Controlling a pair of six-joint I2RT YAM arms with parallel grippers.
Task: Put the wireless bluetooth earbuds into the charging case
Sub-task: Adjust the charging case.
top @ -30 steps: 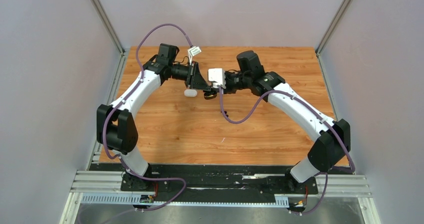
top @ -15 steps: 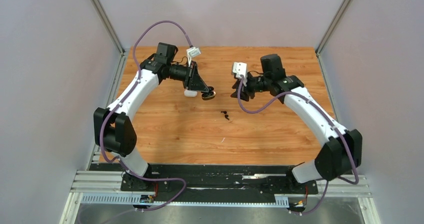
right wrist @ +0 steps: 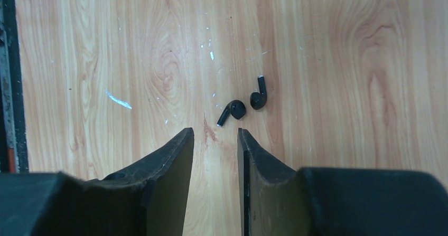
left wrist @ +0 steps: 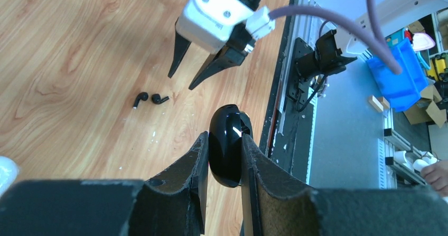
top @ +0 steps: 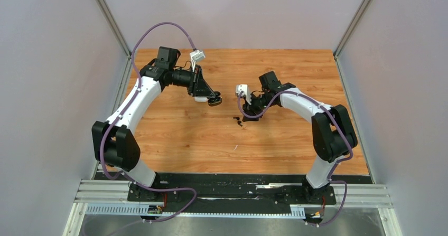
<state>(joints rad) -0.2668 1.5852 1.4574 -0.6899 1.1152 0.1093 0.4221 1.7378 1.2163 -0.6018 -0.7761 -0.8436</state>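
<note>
Left gripper [left wrist: 224, 137] clamped on a glossy black rounded plastic charging case [left wrist: 226, 162], held over the light wooden tabletop [left wrist: 63, 62]. Right gripper [right wrist: 214, 133] parted, holding nothing, pointed down at the same boards. Just beyond its tips, touching neither, lying on the wood: one small black stemmed earbud [right wrist: 232, 112], and beside it, slightly apart, a second black earbud [right wrist: 259, 94].

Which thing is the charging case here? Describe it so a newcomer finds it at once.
Over the wooden table, follow the left arm to the left gripper. The charging case is the glossy black rounded shell pinched between its fingers; the two black earbuds lying nearby are far smaller, with stems.
</note>
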